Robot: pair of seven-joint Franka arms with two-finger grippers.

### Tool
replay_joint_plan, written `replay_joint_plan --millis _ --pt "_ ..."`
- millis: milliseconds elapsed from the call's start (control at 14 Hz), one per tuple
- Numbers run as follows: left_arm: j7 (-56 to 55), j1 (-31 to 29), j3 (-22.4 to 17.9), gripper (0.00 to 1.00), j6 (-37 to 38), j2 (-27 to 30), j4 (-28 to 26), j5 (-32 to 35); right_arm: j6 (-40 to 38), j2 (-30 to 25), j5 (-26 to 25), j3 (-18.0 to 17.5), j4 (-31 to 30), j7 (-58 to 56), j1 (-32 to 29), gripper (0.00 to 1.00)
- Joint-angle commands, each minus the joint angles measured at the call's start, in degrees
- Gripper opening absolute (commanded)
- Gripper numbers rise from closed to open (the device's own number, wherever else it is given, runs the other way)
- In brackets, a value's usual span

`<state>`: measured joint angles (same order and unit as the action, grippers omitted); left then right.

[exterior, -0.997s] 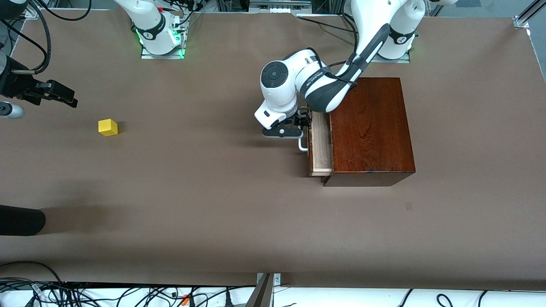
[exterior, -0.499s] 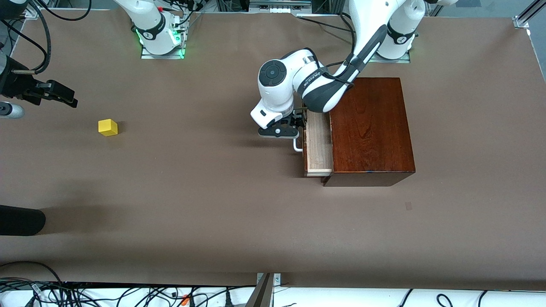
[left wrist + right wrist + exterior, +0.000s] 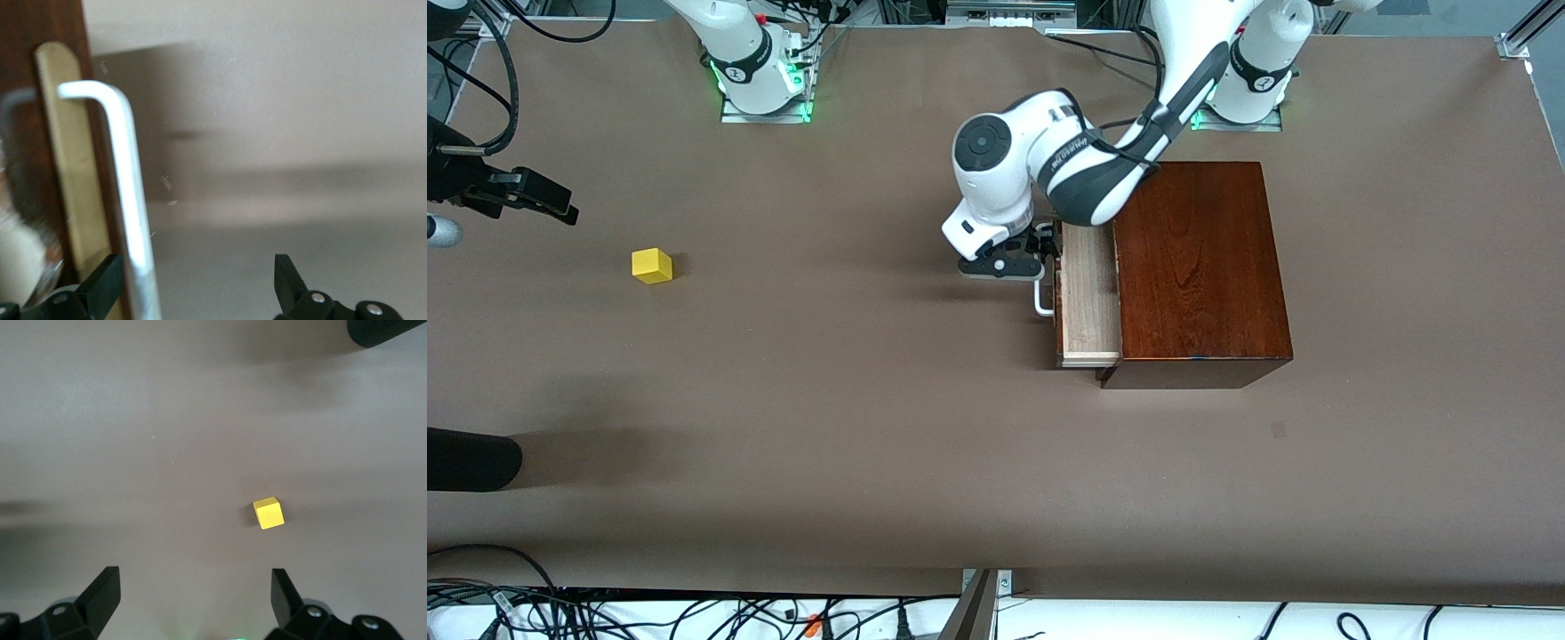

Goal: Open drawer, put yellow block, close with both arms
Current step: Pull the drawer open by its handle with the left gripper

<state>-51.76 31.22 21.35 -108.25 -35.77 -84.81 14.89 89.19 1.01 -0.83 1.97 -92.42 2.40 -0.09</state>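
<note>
The left hand [image 3: 1040, 267] hangs low with fingers spread; the right hand [image 3: 193, 603] waits raised, fingers apart.

A brown table [image 3: 871, 427] fills most of the front view. A black rounded object [image 3: 467, 459] juts in at the table's edge toward the right arm's end, casting a long shadow. Tangled cables [image 3: 694, 613] lie along the white strip nearest the front camera.

A small bright yellow cube block [image 3: 651, 265] sits on the flat brown table [image 3: 827, 427]. The glossy dark mahogany wooden box [image 3: 1199, 271] shows reddish grain; its pale light-wood drawer tray [image 3: 1089, 302] carries a white U-shaped bar handle [image 3: 127, 193]. The white-and-grey arms have black end effectors and green-lit bases.
</note>
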Motion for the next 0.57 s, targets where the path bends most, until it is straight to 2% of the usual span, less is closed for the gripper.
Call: replay_joint_plan --millis 0,214,499 --pt "0.61 1.38 -0.08 1.00 10.22 0.43 6.83 -0.03 -0.34 -0.66 0.74 1.19 0.23 -0.82 0.01 1.00" --pt "0.78 0.25 -0.61 1.00 16.57 4.11 10.80 -0.82 -1.12 -0.84 0.74 4.97 0.14 -3.96 0.01 1.00" --pt "0.96 -8.79 -0.26 1.00 21.04 10.53 10.98 -1.00 -0.43 -0.40 -0.05 10.77 -0.74 -15.30 -0.08 1.00"
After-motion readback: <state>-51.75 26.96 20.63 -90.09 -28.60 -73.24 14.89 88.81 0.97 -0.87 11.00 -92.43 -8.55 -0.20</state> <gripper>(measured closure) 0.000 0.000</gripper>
